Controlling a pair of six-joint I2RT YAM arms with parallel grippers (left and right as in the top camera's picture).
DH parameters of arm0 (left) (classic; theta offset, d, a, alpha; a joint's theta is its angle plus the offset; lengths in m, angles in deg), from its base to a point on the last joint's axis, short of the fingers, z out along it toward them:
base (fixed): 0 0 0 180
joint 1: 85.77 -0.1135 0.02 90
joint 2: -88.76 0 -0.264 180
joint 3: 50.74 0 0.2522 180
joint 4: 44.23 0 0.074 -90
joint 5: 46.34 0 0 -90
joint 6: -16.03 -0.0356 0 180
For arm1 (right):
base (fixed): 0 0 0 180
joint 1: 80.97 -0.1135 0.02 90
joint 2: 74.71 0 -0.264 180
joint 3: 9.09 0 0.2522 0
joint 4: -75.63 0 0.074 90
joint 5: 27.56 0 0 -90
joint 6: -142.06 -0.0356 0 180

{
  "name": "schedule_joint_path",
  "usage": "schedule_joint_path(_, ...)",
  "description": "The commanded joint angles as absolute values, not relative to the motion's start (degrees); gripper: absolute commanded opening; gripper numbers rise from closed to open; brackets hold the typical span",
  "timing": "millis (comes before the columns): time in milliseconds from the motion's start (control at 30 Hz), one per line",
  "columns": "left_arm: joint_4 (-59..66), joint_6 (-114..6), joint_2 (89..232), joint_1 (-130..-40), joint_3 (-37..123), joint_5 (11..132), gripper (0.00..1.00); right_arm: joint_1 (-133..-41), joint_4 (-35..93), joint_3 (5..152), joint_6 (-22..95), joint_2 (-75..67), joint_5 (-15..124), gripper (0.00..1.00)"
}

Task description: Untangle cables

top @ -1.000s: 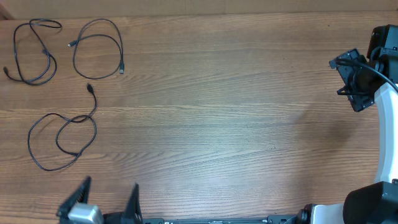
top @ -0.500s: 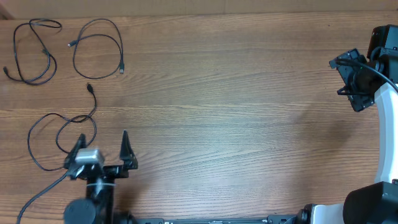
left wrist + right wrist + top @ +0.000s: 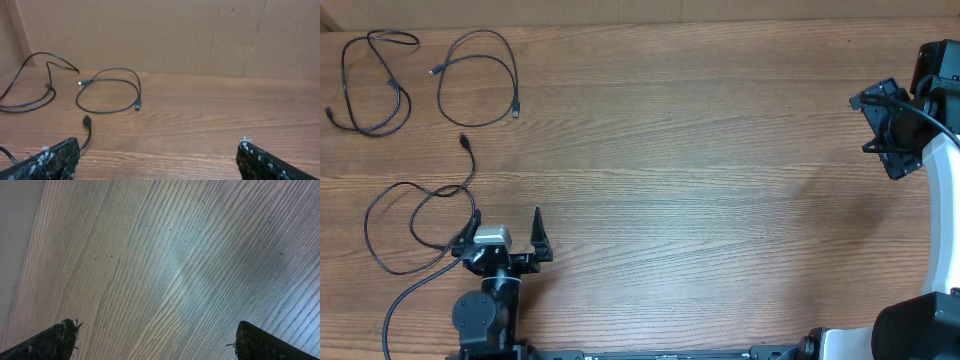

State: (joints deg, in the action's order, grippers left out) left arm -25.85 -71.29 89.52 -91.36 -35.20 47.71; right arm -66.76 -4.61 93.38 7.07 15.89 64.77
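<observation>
I counted three black cords on the table [image 3: 700, 180], all in its far-left part and each apart from the others, and two grippers of mine.

The far-left cable [image 3: 344, 75] lay as a narrow loop, its long axis running from the far edge toward me. The second cable [image 3: 515, 113], just to its right, made a rounder loop with both plug ends showing. The nearest cable [image 3: 466, 143] pointed its plug toward the far edge, and its two loops spread slantwise down to the near left.

My left gripper [image 3: 507, 213] stood by the near edge, aimed at the far edge and nearly level over the wood. Its jaws were spread wide with nothing between them. I could not tell whether its left finger touched the nearest cable's loop.

My right gripper [image 3: 157, 330] hung at the right edge, well apart from the cords. It looked down on bare wood, its jaws likewise spread and holding nothing.
</observation>
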Motion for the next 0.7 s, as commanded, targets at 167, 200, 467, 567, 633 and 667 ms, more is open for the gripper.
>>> schedule_joint_path(167, -26.3, -72.7, 89.3, -91.2, -36.7, 47.7, 1.00, -66.6, -4.4, 93.9, 7.1, 16.0, 64.9, 1.00)
schedule_joint_path(200, -26.3, -72.7, 89.3, -91.2, -36.7, 47.7, 0.99, -66.6, -4.4, 93.9, 7.1, 16.0, 64.9, 1.00)
schedule_joint_path(467, -26.3, -72.7, 89.3, -91.2, -36.7, 47.7, 0.99, -66.6, -4.4, 93.9, 7.1, 16.0, 64.9, 1.00)
schedule_joint_path(567, -26.4, -72.7, 89.0, -91.2, -36.7, 47.7, 1.00, -66.6, -4.4, 93.9, 7.1, 16.0, 64.9, 1.00)
schedule_joint_path(633, -26.4, -72.7, 89.0, -90.9, -36.7, 47.7, 0.99, -66.6, -4.4, 93.9, 7.1, 16.0, 64.9, 1.00)
schedule_joint_path(667, -26.4, -72.7, 89.0, -90.5, -36.7, 47.7, 1.00, -66.6, -4.4, 93.9, 7.1, 16.0, 64.9, 1.00)
